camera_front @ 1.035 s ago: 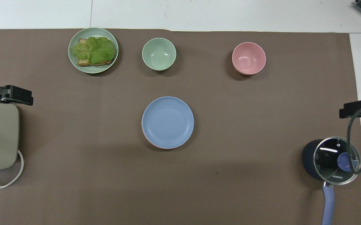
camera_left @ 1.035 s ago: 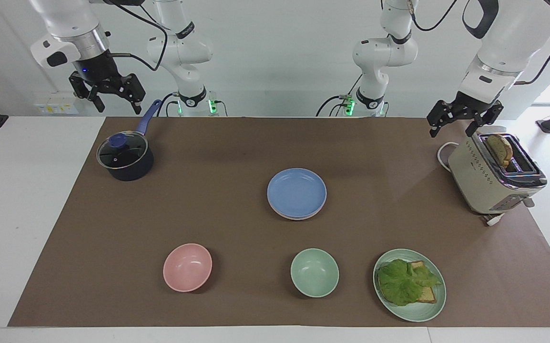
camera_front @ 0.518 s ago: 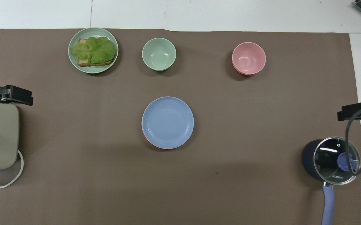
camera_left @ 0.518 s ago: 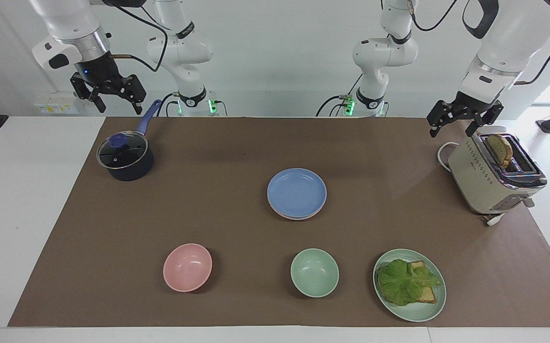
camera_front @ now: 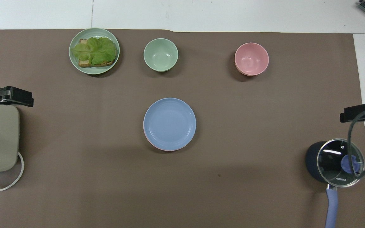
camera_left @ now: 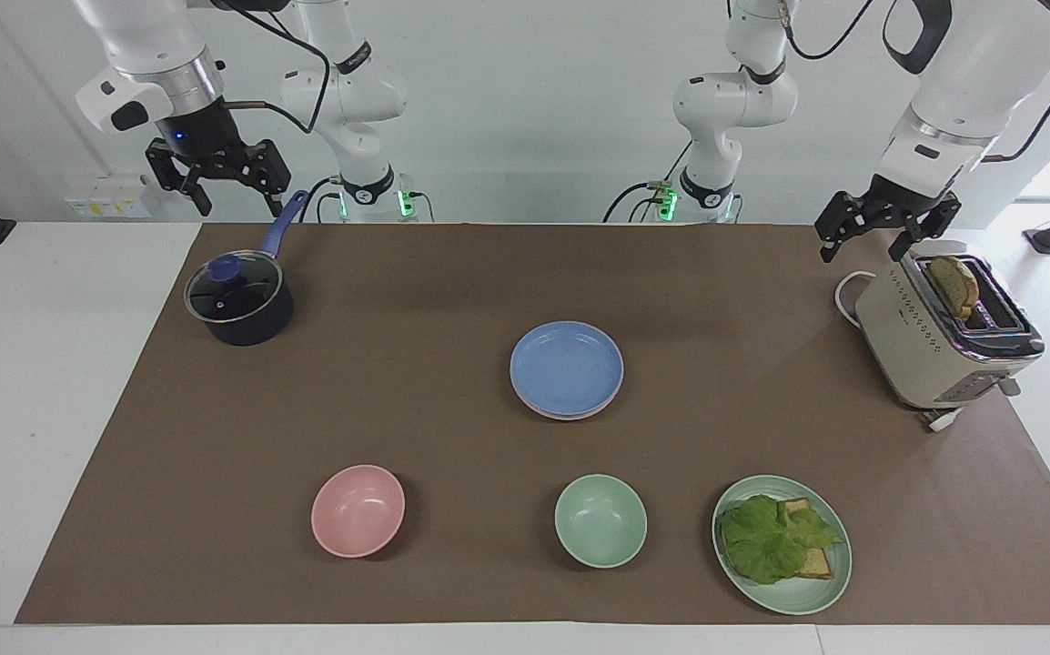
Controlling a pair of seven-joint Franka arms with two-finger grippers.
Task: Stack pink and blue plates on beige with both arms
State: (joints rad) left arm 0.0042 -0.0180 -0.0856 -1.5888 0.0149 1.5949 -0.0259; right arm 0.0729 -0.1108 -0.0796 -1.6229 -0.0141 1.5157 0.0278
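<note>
The blue plate [camera_left: 567,367] [camera_front: 169,123] lies face up at the middle of the mat. A thin rim of the pink plate [camera_front: 151,144] peeks out from under it, on the side nearer the robots. The beige plate is hidden, covered by this stack. My right gripper [camera_left: 234,193] [camera_front: 358,112] hangs open and empty in the air over the saucepan. At the left arm's end of the table my left gripper [camera_left: 862,246] [camera_front: 15,96] is open and empty above the toaster's end farther from the robots. Neither gripper touches the plates.
A dark saucepan [camera_left: 239,303] with a glass lid and blue handle stands under the right gripper. A beige toaster [camera_left: 943,337] holds a slice of bread. Farther from the robots stand a pink bowl [camera_left: 358,509], a green bowl [camera_left: 600,519] and a green plate [camera_left: 839,582] with lettuce on toast.
The right gripper has drifted a little toward the table's middle. The left gripper and the plates have not moved.
</note>
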